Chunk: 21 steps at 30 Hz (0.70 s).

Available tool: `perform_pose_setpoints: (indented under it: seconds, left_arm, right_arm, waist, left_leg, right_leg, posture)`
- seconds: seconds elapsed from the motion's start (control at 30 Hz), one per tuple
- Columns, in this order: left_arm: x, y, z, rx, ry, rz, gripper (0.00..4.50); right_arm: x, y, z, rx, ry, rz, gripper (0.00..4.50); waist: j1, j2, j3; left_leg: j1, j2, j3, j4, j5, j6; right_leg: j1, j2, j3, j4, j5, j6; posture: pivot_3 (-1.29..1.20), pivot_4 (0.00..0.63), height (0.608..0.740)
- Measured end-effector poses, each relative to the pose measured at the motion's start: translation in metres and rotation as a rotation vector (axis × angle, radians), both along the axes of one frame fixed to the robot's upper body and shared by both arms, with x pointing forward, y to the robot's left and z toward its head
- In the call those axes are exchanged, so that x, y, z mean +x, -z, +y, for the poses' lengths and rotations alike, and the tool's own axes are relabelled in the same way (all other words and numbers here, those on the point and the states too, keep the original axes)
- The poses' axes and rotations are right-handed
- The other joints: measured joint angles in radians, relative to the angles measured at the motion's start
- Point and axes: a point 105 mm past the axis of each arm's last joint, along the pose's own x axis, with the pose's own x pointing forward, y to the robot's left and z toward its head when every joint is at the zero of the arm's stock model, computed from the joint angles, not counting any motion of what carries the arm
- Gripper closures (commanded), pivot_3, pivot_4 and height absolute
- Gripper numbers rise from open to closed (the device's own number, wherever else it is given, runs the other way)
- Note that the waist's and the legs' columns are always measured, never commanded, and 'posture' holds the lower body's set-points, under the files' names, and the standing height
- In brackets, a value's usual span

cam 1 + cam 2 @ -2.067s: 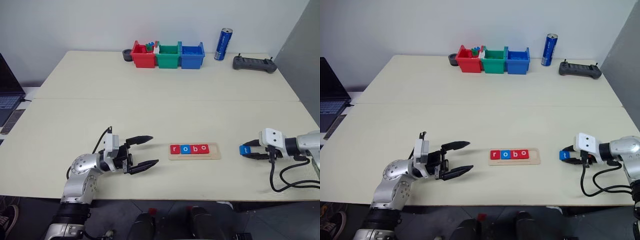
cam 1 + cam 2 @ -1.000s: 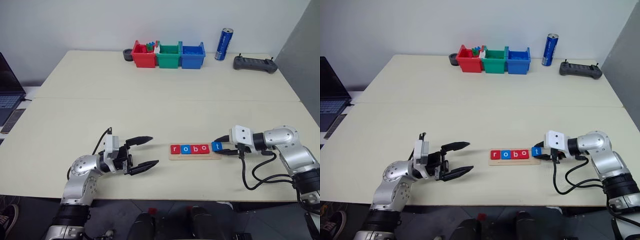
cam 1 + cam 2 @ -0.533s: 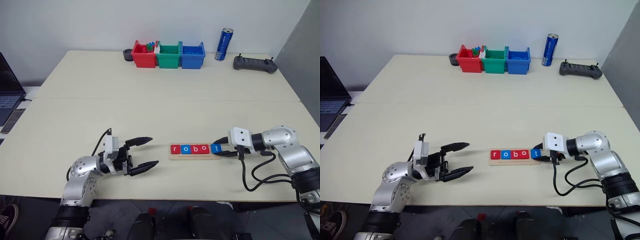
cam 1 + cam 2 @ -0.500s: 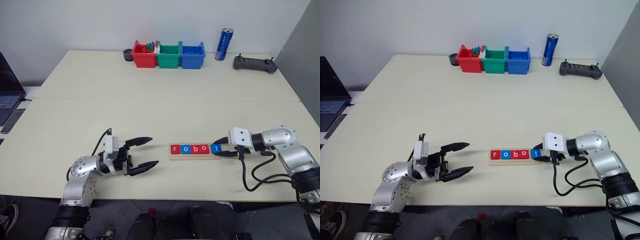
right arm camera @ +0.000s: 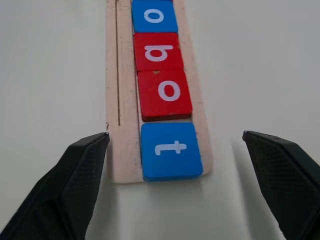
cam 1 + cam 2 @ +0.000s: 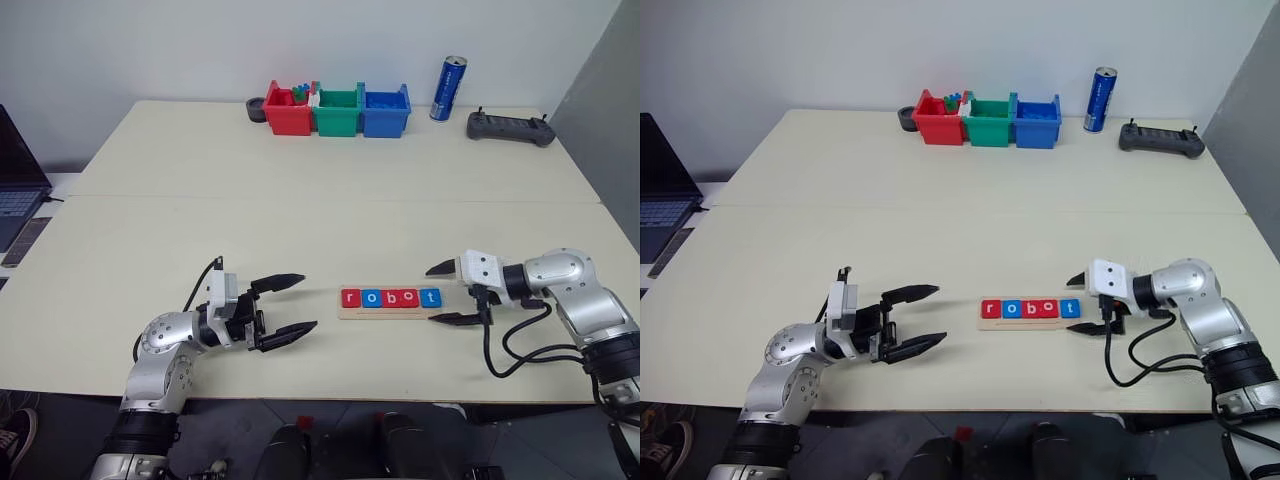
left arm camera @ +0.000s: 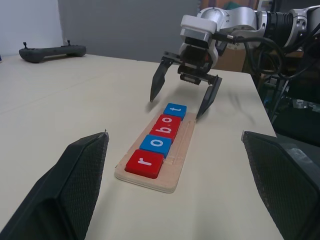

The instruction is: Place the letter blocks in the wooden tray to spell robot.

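Five letter blocks point(image 6: 390, 298), red, blue, red, red, blue, spell robot in the pale wooden tray point(image 6: 389, 312), which lies lengthwise left to right. The right gripper point(image 6: 441, 294) is spread wide around the tray's right end, grasping nothing; the left gripper point(image 6: 295, 303) gapes empty too.

3 red, 2 blue letter blocks point(image 6: 390, 298); pale wooden tray point(image 6: 388, 314).

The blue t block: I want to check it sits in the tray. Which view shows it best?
The right wrist view: the blue t block lies close up at the wooden tray's end, touching the red o. The left wrist view shows it farther off; the eye views show it small.
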Motion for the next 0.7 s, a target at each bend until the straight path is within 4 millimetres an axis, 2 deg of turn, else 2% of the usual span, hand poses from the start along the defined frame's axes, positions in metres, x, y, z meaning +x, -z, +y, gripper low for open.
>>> perform_pose_setpoints:
  seconds: [0.07, 0.17, 0.47, 0.5, 0.7]
  left_arm:
    - [0.000, 0.000, 0.000, 0.000, 0.001, -0.001, 0.00]
    - [0.000, -0.001, 0.000, 0.001, 0.002, -0.003, 0.00]
    - [0.002, -0.004, -0.001, 0.002, 0.007, -0.016, 0.00]
    - [0.003, -0.004, -0.002, 0.002, 0.007, -0.018, 0.00]
    - [0.003, -0.005, -0.002, 0.003, 0.008, -0.019, 0.00]
  right_arm:
    - [0.001, -0.006, -0.012, -0.011, 0.036, -0.020, 0.21]
    - [-0.002, -0.004, -0.024, -0.014, 0.077, -0.008, 0.90]
    - [-0.006, 0.004, -0.031, -0.008, 0.113, 0.002, 4.00]
    - [-0.006, 0.004, -0.030, -0.006, 0.115, -0.004, 4.47]
    - [-0.008, 0.006, -0.025, -0.001, 0.100, -0.009, 4.47]
  waist:
    - [0.001, 0.000, 0.000]
    - [0.001, 0.000, 0.000]
    - [-0.001, 0.000, 0.000]
    - [-0.001, 0.000, 0.000]
    - [-0.001, 0.000, 0.000]
  left_leg:
    - [0.000, 0.000, 0.000, 0.000, 0.000, 0.000]
    - [0.000, 0.000, 0.000, 0.000, 0.000, 0.000]
    - [0.000, 0.000, 0.000, 0.000, 0.000, 0.000]
    - [0.000, 0.000, 0.000, 0.000, 0.000, 0.000]
    - [0.000, 0.000, 0.000, 0.000, 0.000, 0.000]
  right_leg:
    - [0.000, 0.000, 0.000, 0.000, 0.000, 0.000]
    - [0.000, 0.000, 0.000, 0.000, 0.000, 0.000]
    - [0.000, 0.000, 0.000, 0.000, 0.000, 0.000]
    - [0.000, 0.000, 0.000, 0.000, 0.000, 0.000]
    - [0.000, 0.000, 0.000, 0.000, 0.000, 0.000]
  posture:
    - [0.00, 0.150, 0.740]
    - [0.00, 0.150, 0.740]
    - [0.00, 0.150, 0.740]
    - [0.00, 0.150, 0.740]
    - [0.00, 0.150, 0.740]
